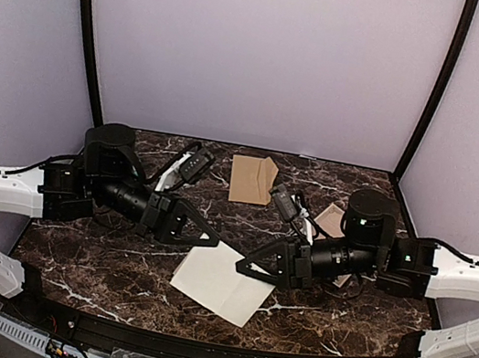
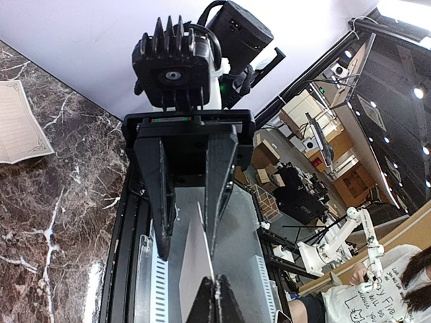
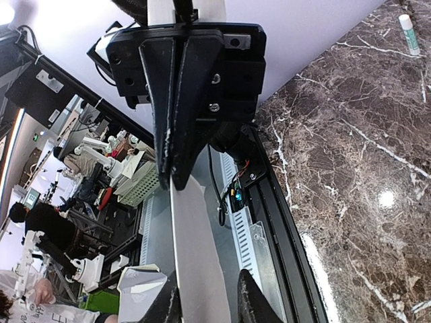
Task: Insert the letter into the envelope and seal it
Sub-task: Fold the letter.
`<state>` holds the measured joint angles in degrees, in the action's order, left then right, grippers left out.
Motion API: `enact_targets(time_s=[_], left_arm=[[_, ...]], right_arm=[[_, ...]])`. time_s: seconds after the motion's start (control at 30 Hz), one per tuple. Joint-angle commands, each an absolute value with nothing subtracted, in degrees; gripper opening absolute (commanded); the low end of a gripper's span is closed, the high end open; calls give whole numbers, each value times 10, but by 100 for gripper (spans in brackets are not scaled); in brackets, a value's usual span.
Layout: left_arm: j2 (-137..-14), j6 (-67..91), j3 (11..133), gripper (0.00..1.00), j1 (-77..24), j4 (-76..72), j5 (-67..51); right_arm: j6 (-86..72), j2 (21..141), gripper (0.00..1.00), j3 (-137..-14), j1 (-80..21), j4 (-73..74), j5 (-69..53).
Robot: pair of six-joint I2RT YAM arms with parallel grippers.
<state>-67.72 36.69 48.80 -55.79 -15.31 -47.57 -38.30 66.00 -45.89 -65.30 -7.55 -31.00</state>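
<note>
The left gripper [image 1: 210, 240] is pinching the cream-beige creased paper letter [image 1: 223, 281] edge-on and the right gripper is closing on it at a neighbouring corner, while the plain kraft-brown rectangular envelope [image 1: 251, 179] is lying at twelve o'clock, slightly nearer the right arm.

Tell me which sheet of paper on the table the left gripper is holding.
The pale cream letter nearest the arm bases, pinched by the left gripper, with the right gripper closing on it at a neighbouring corner. The brown envelope lies untouched at the back.
</note>
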Motion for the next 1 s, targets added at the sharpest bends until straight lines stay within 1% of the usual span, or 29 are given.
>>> enact_targets(time_s=[0.0,0.03,0.07,0.1,0.3,0.37,0.4,0.43,0.5,0.57,0.7,0.8,0.83,0.87,0.9,0.97], left_arm=[[-660,356,491,0,-559,-147,-475],[-660,355,491,0,-559,-146,-474],[-659,355,491,0,-559,-146,-473],[-659,354,491,0,-559,-146,-472],[-660,352,492,0,-559,-146,-469],[-657,349,492,0,-559,-145,-465],[-657,347,492,0,-559,-143,-462],[-655,346,492,0,-559,-139,-461],[-654,343,492,0,-558,-136,-459],[-653,340,492,0,-558,-133,-456],[-651,337,492,0,-558,-129,-452],[-650,337,492,0,-558,-129,-448],[-650,337,492,0,-558,-129,-448],[-650,337,492,0,-558,-130,-447],[-650,337,492,0,-558,-130,-446],[-650,338,492,0,-558,-130,-447]], right_arm=[[-388,636,22,-446,-651,-89,-297],[-388,634,16,-445,-651,-90,-295],[-389,634,3,-443,-651,-92,-295],[-391,633,0,-442,-651,-94,-295],[-391,631,0,-441,-651,-94,-296],[-390,627,20,-441,-650,-86,-292],[-390,623,25,-439,-651,-82,-291],[-390,620,27,-438,-651,-79,-289],[-390,611,28,-433,-650,-73,-283],[-392,603,27,-427,-650,-70,-278],[-397,587,19,-417,-649,-67,-269],[-399,582,15,-412,-649,-66,-266],[-399,581,11,-412,-649,-65,-266],[-399,581,3,-412,-649,-64,-267],[-398,582,0,-413,-649,-62,-265],[-398,581,0,-414,-649,-62,-262]])
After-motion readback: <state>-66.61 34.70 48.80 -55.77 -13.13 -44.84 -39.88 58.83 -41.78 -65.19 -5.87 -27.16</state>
